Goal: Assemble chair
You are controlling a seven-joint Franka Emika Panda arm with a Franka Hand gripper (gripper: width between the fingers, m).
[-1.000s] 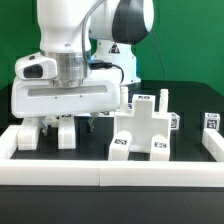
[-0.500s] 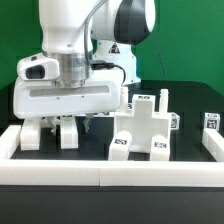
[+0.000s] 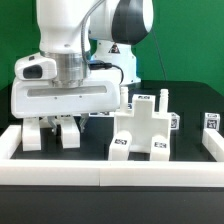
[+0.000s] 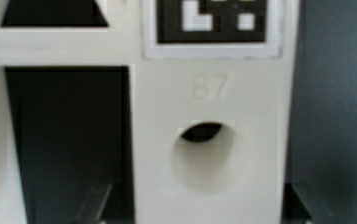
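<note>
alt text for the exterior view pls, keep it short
A white robot arm reaches down at the exterior view's left, its claw low among white chair blocks on a black table. Further toward the view's right stands a taller slotted chair piece with square tags, behind a white border rail. The claw's grip is closed on one of the blocks.

Lighting and picture quality: bright, even, coarse.
Exterior view: strong diffuse light from above; white chair parts [image 3: 140, 125] nearly blown out, edges merging, faint grey shading on upright faces; black bench [image 3: 190, 100] dull, featureless; fine detail grainy. Wrist view: extreme close range, soft focus; tag [image 4: 216, 18] smeared at its borders; chair piece [image 4: 201, 100] greyish, its slot and hole in deep shadow.
</note>
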